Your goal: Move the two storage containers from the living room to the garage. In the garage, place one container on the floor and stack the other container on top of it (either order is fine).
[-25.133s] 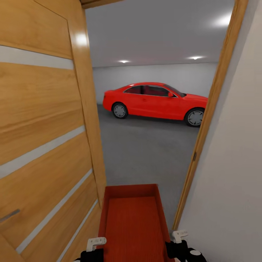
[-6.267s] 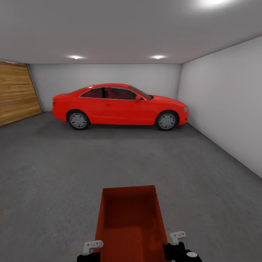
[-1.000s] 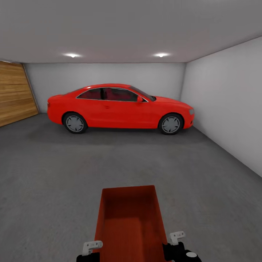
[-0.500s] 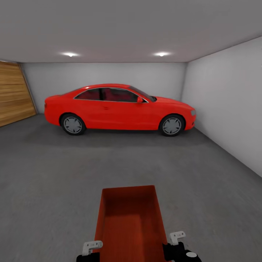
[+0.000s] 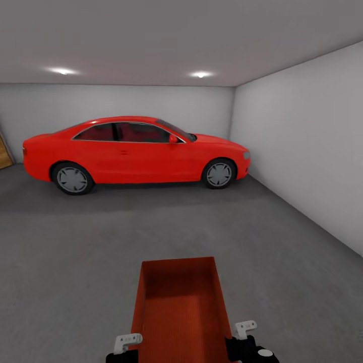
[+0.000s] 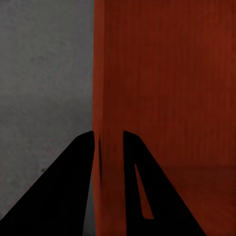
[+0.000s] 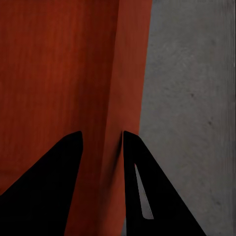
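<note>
One orange-red open-topped storage container (image 5: 179, 307) hangs low in front of me in the head view, held above the garage's dark grey concrete floor (image 5: 75, 242). My left gripper (image 6: 108, 140) is shut on the container's thin left wall (image 6: 101, 98), one finger on each side of it. My right gripper (image 7: 102, 140) is shut on the right wall (image 7: 128, 73) in the same way. The white wrist parts of both arms (image 5: 127, 342) (image 5: 245, 328) flank the bin's near end. The second container is out of view.
A red car (image 5: 136, 154) stands side-on across the far end of the garage. A white wall (image 5: 307, 146) runs along the right, and a sliver of light wood (image 5: 4, 151) shows at the far left edge.
The whole view has swung to the right: the car and the wooden panel have slid left in the picture. The container and both grippers keep their place in front of me.
</note>
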